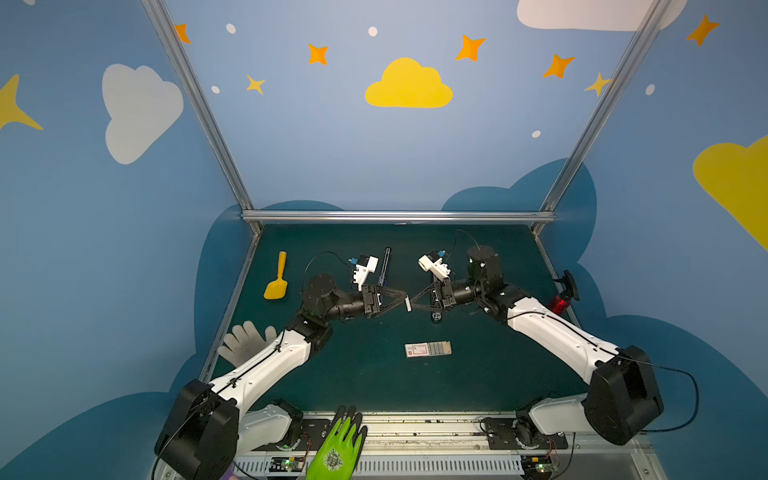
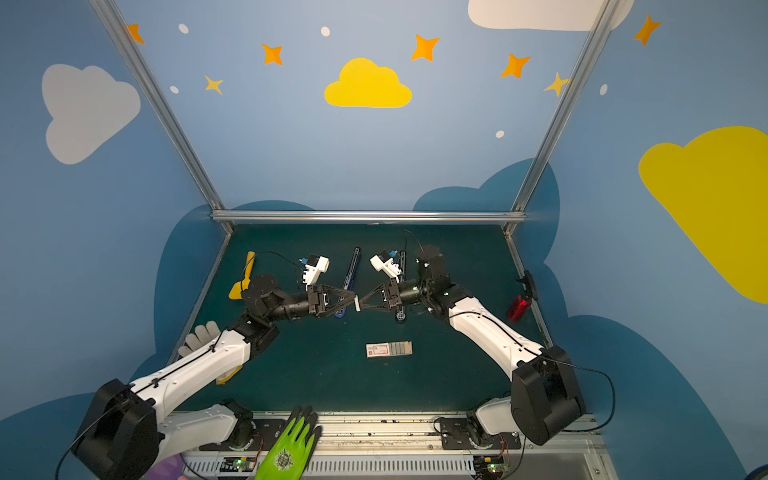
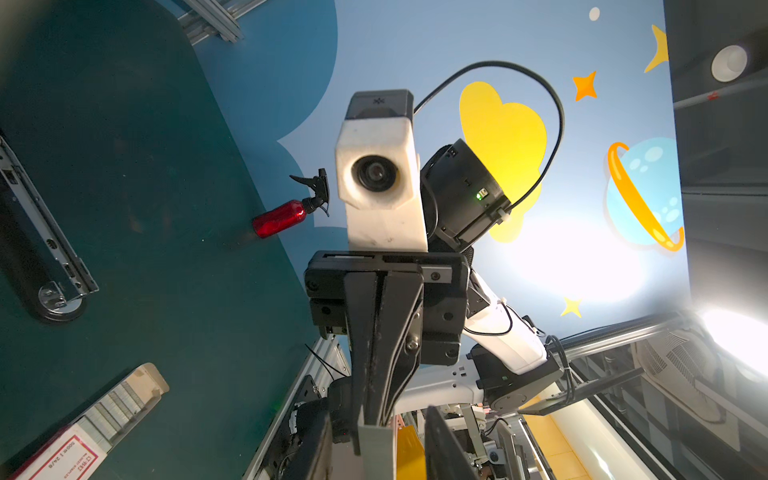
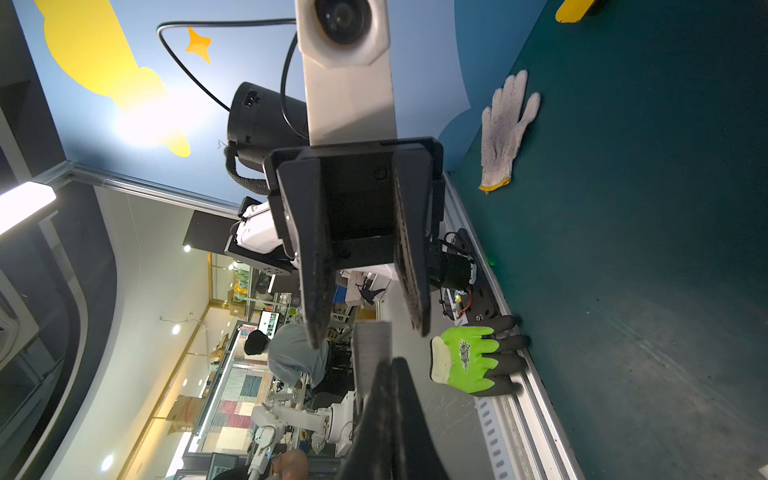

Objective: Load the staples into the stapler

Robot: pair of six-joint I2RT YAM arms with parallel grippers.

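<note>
A short silvery-grey strip of staples hangs in the air above mid-table. My right gripper is shut on one end of it; the right wrist view shows the closed fingertips pinching the strip. My left gripper faces it from the left, open, with a finger on each side of the strip and a gap to both. The stapler, black with a bare metal rail, lies on the mat under my right gripper. The staples' box lies nearer the front, its tray slid out.
A second dark long piece lies behind the left gripper. A yellow scoop and a white knit glove are at the left. A red spray bottle stands at the right edge. A green glove hangs over the front rail.
</note>
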